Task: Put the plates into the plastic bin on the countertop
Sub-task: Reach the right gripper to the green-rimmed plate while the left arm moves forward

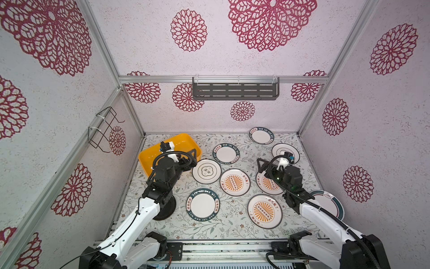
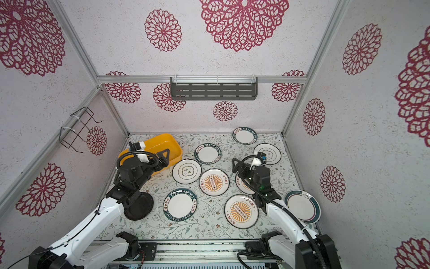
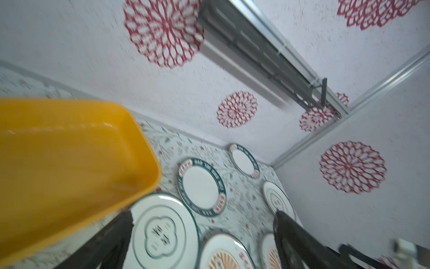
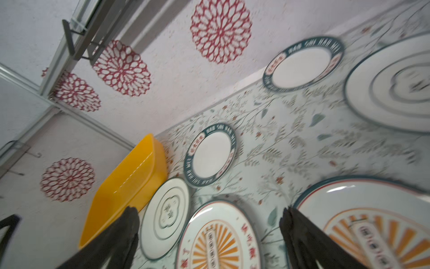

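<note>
jaws both wide apart, empty (l by bin (image 1: pixel 145 159), r over sunburst plate (image 1: pixel 263 184)).

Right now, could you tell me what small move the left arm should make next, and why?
Probably lower the left pincer onto the rim of the flower-outline plate. The pincer hangs open and empty by that plate, the plate lies closest to the yellow-orange bin, and no plate shows in the bin.

Top pair: high overhead, you see the whole tabletop (image 1: pixel 209 229).
Wrist pair: low, close; both share the yellow bin (image 3: pixel 69 163).
</note>
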`<state>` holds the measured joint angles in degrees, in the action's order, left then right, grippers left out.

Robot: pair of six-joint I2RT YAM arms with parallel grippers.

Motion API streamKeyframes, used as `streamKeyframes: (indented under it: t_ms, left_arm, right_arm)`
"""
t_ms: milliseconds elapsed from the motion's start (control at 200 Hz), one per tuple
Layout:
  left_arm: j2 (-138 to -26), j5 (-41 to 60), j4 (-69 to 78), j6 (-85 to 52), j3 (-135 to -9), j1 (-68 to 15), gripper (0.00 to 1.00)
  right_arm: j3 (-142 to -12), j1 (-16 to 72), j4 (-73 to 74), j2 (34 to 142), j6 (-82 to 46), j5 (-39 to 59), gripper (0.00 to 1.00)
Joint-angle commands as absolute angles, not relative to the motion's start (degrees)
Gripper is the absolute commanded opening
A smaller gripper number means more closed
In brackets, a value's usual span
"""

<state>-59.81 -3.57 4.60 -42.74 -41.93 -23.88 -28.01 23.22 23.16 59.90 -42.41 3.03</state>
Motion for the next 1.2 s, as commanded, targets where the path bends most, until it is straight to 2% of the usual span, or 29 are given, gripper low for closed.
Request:
streamKeyframes:
  t_ms: [0, 135, 240, 375, 455, 540, 706, 856, 986, 1196]
  left_arm:
    - [-60.59, -2.48, 3.14, -55.75, -41.44, -29.8, 0.97]
    - [-58.93, -7.95, 3.46, -55.78, -40.35, -34.27, 0.97]
    - [-57.34, -7.46, 6.94, -57.19, -37.68, -34.27, 0.97]
    - [-55.63, -1.66, 11.01, -53.93, -35.95, -32.44, 0.97]
    - [-55.76, -2.2, 5.37, -51.14, -38.8, -32.36, 0.97]
    - [-56.63, -1.37, 0.37, -46.12, -41.99, -32.29, 0.97]
    - [-60.41, 4.21, -12.73, -36.95, -51.49, -29.81, 0.97]
    - [-64.18, 12.24, -16.61, -35.58, -56.19, -26.1, 0.97]
    - [-66.67, 16.72, -21.07, -35.67, -61.42, -20.46, 0.97]
    - [-71.7, 28.0, -15.39, -38.6, -62.4, -13.89, 0.97]
  right_arm:
    - [-27.6, 33.42, 25.74, 60.17, -54.08, -3.25, 0.99]
    - [-31.75, 43.69, 23.92, 62.11, -52.05, -10.15, 0.99]
    - [-31.92, 44.6, 27.62, 62.45, -53.9, -11.31, 0.99]
    - [-29.39, 44.48, 29.84, 61.7, -56.73, -11.52, 0.99]
    - [-27.14, 44.23, 34.48, 62.32, -56.51, -10.55, 0.99]
    - [-29.46, 43.87, 27.38, 63.7, -58.13, -15.42, 0.99]
    - [-37.64, 43.32, 19.26, 69.79, -50.64, -19.86, 0.99]
    - [-45.19, 39.64, 19.35, 77.24, -47.22, -11.85, 0.99]
    - [-51.82, 38.14, 16.81, 83.26, -45.42, -9.05, 0.99]
    - [-57.21, 32.54, 13.95, 89.55, -45.2, 0.06, 0.99]
